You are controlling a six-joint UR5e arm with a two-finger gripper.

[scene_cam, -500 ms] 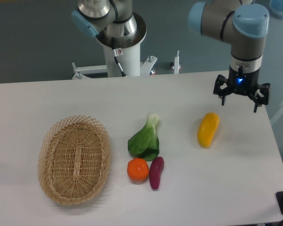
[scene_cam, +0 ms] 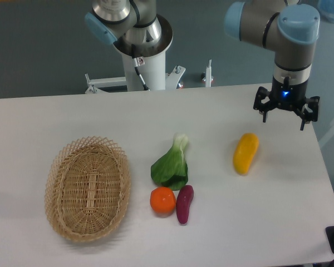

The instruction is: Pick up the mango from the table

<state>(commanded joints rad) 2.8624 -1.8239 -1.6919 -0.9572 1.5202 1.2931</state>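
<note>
The mango (scene_cam: pixel 245 153) is seen lying on the white tabletop (scene_cam: pixel 72 117), right of centre, its long axis tilted slightly from upright in the picture, with clear space kept all around it. The end effector (scene_cam: pixel 285 112) is held above and to the right of it, up near the far edge, its fingers spread wide and nothing carried between them. The risks are read from here: if the descent is made off-centre, the smooth rounded skin could be nudged and the fruit rolled away; if the fingers are closed along the length rather than across the narrow width, the mango could be squeezed out. The bok choy (scene_cam: pixel 171 164), the orange (scene_cam: pixel 162 200) and the sweet potato (scene_cam: pixel 184 203) are well apart to the left, so a mistaken pick is judged unlikely. The basket (scene_cam: pixel 88 188) is not involved.
</note>
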